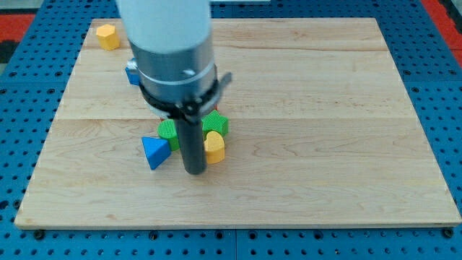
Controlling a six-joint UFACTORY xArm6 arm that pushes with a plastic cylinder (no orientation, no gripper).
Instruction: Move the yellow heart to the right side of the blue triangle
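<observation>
The yellow heart (214,147) lies near the middle of the wooden board (325,130), just right of my rod. The blue triangle (154,152) lies to the view's left of the rod. My tip (195,172) rests on the board between the two, touching or nearly touching the heart's left side and a little below both blocks. The arm's grey body hides the board above the rod.
A green block (169,131) sits above the blue triangle and another green block (216,123) above the heart. A blue block (132,74) peeks out left of the arm. A yellow block (107,36) lies at the board's top left corner.
</observation>
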